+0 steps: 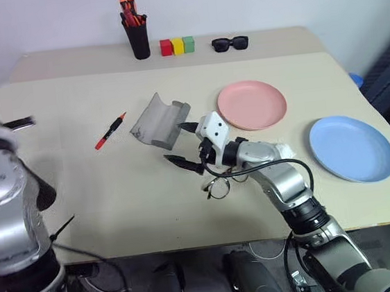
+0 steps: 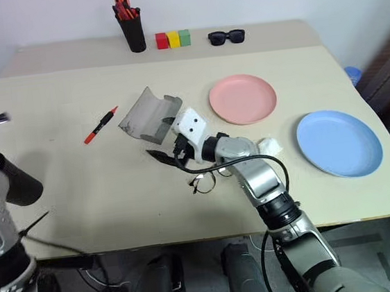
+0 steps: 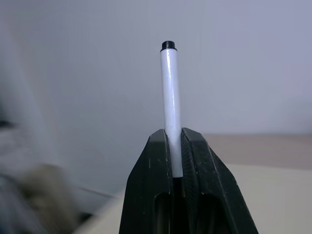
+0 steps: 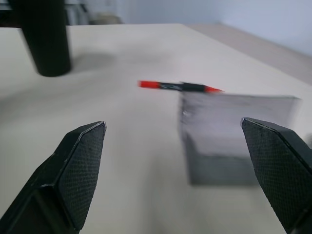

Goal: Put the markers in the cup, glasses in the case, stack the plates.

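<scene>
Nearest the robot: wire-rimmed glasses (image 1: pixel 218 185) lie on the table (image 1: pixel 118 210) just under the right forearm, partly hidden by it.

Right gripper (image 1: pixel 184 146) just beyond them, fingers spread wide, nothing between. It points level toward the open grey case (image 1: pixel 159 120), which lies just ahead; in the right wrist view the case (image 4: pixel 234 141) sits between the fingertips (image 4: pixel 80 161).

Left gripper (image 3: pixel 175 161) is raised at the table's left side, clamped on the white marker (image 3: pixel 170 107); marker stands upright out of the jaws, black tip up.

Black cup (image 2: pixel 17 180) stands at the left edge, close beside the left arm; that arm is much the nearer to it. Judgement: the marker goes down into the cup, so its long axis has to stay upright over the cup mouth.

Red marker (image 1: pixel 110 131) lies on the table left of the case, long axis diagonal, between cup and case.

Farther right: pink plate (image 1: pixel 251 104), blue plate (image 1: pixel 352 147), well apart, not stacked.

Far edge: pen holder (image 1: pixel 137 33), coloured blocks (image 1: pixel 177 46), sunglasses (image 1: pixel 229 43).
</scene>
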You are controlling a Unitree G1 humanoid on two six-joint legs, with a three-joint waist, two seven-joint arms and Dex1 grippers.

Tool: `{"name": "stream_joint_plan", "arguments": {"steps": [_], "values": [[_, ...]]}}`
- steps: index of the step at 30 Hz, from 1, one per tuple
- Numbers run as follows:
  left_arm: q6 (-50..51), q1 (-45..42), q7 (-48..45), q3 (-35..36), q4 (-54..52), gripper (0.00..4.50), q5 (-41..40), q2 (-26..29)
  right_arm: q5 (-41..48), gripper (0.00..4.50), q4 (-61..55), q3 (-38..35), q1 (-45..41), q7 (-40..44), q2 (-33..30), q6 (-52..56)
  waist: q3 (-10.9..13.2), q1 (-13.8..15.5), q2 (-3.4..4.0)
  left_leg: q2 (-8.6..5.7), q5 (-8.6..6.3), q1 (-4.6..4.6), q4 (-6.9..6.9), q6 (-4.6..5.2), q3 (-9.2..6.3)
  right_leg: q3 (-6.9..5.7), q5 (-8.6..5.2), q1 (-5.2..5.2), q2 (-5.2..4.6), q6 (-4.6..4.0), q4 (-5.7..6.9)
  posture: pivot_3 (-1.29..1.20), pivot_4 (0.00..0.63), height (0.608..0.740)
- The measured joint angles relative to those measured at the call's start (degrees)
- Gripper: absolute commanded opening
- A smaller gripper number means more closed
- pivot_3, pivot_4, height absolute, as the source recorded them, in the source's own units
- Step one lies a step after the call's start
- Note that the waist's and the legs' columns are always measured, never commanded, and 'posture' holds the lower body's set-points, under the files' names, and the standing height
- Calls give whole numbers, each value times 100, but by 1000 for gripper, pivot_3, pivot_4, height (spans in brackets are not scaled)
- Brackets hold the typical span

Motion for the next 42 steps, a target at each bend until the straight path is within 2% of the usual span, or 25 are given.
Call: {"name": "stream_joint_plan", "arguments": {"steps": [3,8,23,25,26,32,36,41,42], "values": [[-198,377,-8,340,-288,20,11,-339,-6,4500,144,66,-67,63,132,-106,-5,69,-8,-1,-2,4,8,3,5,0,4,6,-5,-5,0,0,150,722],[-397,1007,-8,373,-315,20,129,-815,-30,4500,319,92,-152,159,275,-285,-14,73,-22,2,-2,8,7,3,0,-4,4,8,1,-6,4,0,150,722],[-1029,1171,-50,330,309,20,163,-1239,-52,4500,391,89,-151,214,384,-311,-14,53,-23,4,-2,9,4,3,0,-5,4,6,2,-6,4,0,150,722],[-1050,1187,-35,328,342,826,211,-1242,-49,4500,351,89,-131,216,380,-303,-14,53,-23,4,-2,9,4,3,0,-5,4,6,2,-6,4,0,150,722],[-1062,1187,-24,327,366,1091,238,-1247,-48,4500,342,89,-127,218,380,-300,-14,53,-23,4,-2,9,4,3,0,-5,4,6,2,-6,4,0,150,722],[-1070,1186,-1,319,432,4220,331,-1267,-42,4500,251,90,-77,252,383,-266,-14,53,-23,4,-2,9,4,3,0,-5,4,6,2,-6,4,0,150,722],[-1105,1156,-14,315,431,4220,342,-1310,-17,4500,244,87,-75,278,387,-247,-14,55,-23,4,-2,9,4,3,0,-5,4,6,2,-6,4,0,150,722],[-1145,754,-330,54,405,4220,133,-1228,534,4500,-25,-99,22,335,535,119,-15,73,-23,3,-2,7,4,3,-1,-6,4,6,2,-6,3,0,150,722],[-1096,608,-454,-66,405,4372,71,-1174,649,4500,-110,-159,28,334,559,208,-15,73,-23,3,-2,7,4,3,-1,-6,4,6,2,-6,4,0,150,722]]}}
